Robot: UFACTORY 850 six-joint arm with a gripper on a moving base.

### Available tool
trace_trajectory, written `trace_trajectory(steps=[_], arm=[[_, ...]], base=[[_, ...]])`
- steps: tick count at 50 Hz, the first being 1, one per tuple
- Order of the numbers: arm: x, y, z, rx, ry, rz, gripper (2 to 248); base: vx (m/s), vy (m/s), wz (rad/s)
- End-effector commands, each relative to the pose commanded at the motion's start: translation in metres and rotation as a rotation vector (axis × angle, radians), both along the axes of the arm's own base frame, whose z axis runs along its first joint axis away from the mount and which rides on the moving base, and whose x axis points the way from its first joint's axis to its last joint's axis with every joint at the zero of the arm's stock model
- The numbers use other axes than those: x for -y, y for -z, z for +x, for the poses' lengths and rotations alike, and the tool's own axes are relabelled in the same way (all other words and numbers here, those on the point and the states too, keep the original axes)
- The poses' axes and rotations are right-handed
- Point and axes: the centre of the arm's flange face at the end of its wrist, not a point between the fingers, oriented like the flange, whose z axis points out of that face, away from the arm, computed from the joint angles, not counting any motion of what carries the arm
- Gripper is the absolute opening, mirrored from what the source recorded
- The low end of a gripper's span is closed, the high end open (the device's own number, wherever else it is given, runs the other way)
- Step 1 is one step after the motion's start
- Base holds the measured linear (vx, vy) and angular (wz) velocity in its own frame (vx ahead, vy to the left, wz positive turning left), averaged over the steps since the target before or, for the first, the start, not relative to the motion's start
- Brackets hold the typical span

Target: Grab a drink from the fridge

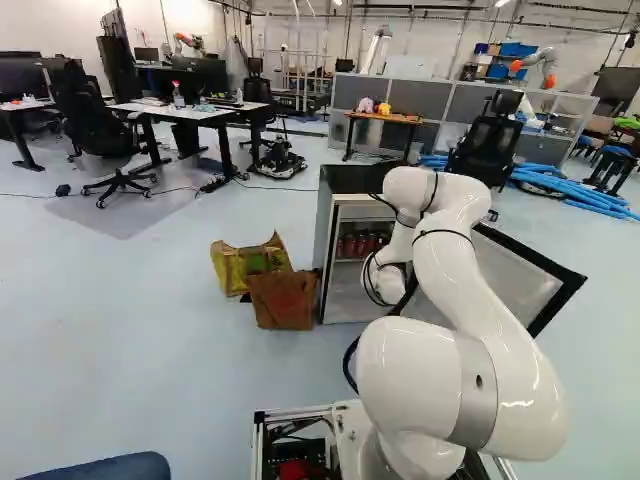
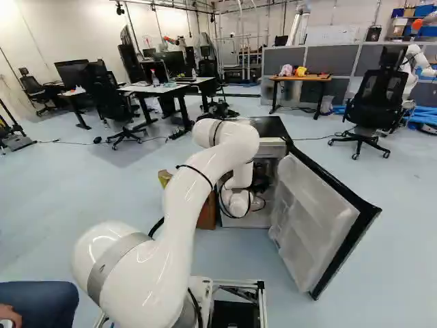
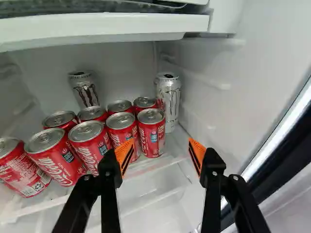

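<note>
The fridge (image 1: 328, 240) stands open at the middle of the left base view, red cans (image 3: 151, 132) inside, right of a yellow bag (image 1: 232, 268) and brown bag (image 1: 284, 300)... The fridge (image 1: 328, 240) stands open near the middle of the left base view, with a yellow bag (image 1: 232, 268) and a brown bag (image 1: 284, 300) beside it. Its shelf holds red cans (image 3: 151, 132) in rows, with two tall silver cans (image 3: 168, 103) behind. The arm (image 2: 181, 225) arches up and dips into the fridge, its gripper (image 2: 261, 183) partly hidden. In the wrist view the fingers stand spread and hold nothing, cans ahead of them. The right base view's lower right shows the door's (image 2: 314, 222) moulded inner side.
</note>
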Motion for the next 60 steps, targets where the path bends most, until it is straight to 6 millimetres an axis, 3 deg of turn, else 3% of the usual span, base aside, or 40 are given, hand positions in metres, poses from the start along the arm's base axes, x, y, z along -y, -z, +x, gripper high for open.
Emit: trace_trajectory(steps=[60], arm=[[0.015, 0.022, 0.040, 0.028, -0.003, -0.013, 168]], base=[[0.000, 0.000, 0.000]])
